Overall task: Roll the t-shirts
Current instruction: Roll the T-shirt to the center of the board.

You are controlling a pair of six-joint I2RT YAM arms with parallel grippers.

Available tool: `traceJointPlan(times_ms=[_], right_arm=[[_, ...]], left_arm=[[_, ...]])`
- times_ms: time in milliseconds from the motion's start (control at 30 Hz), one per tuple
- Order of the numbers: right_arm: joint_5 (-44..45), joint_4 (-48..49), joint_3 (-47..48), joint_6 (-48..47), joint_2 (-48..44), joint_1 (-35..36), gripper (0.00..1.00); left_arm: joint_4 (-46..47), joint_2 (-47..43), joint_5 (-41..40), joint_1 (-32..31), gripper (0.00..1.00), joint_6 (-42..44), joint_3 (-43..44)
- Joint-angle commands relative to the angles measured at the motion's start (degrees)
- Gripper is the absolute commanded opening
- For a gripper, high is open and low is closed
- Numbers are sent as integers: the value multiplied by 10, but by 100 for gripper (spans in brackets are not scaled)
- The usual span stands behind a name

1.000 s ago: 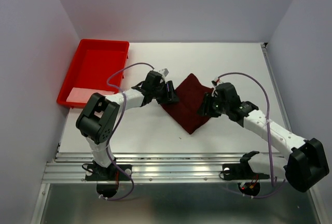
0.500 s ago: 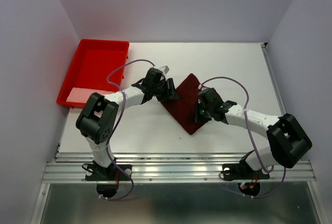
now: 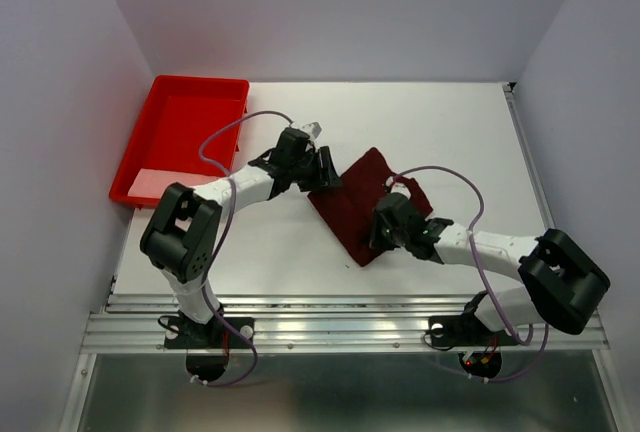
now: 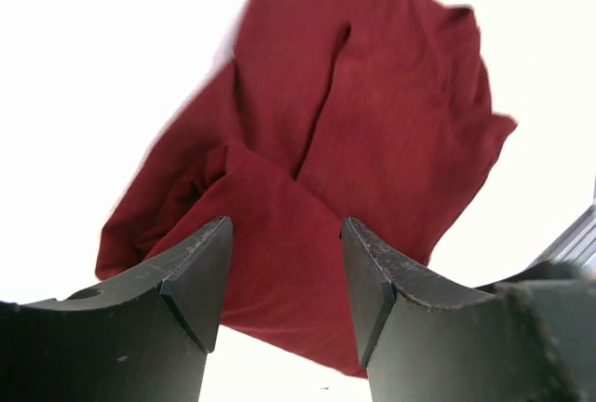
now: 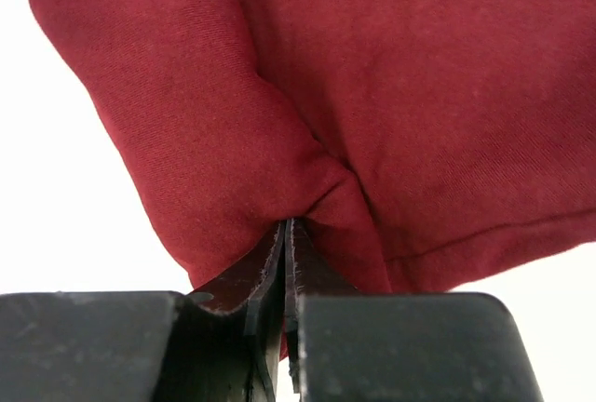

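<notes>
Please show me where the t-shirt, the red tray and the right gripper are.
t-shirt (image 3: 355, 197), top view, on its flat middle.
red tray (image 3: 195, 127), top view, on its bare floor.
right gripper (image 5: 287, 227), right wrist view, between the shut fingertips pinching the cloth.

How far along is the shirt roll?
Done: shirt lies folded compact on the table. In hand: right end effector is shut on a pinch of its edge; left end effector is open, straddling a fold at the opposite edge. Left: the rolling itself; most of it lies flat.
</notes>
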Motion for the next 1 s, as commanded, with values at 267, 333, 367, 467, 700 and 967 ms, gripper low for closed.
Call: traceJointPlan(times_ms=[267,333,367,467,700,967], right_arm=[[125,-48,18,168,12,123,21],[169,-84,53,128,1,141,27],[186,-100,54,114,-3,147,29],[243,-167,117,58,-6,174,38],[301,-263,225,-39,53,239,52],[397,-361,323,-68,177,320,66]], left_arm=[[-98,-156,-72,43,61,-15,2],[-155,-159,-102,48,60,-16,17],[-174,-159,-116,50,60,-16,25],[-215,-170,-155,53,60,-18,35],[-213,-207,-156,69,60,-32,-2],[-244,-202,-172,95,60,-32,1]])
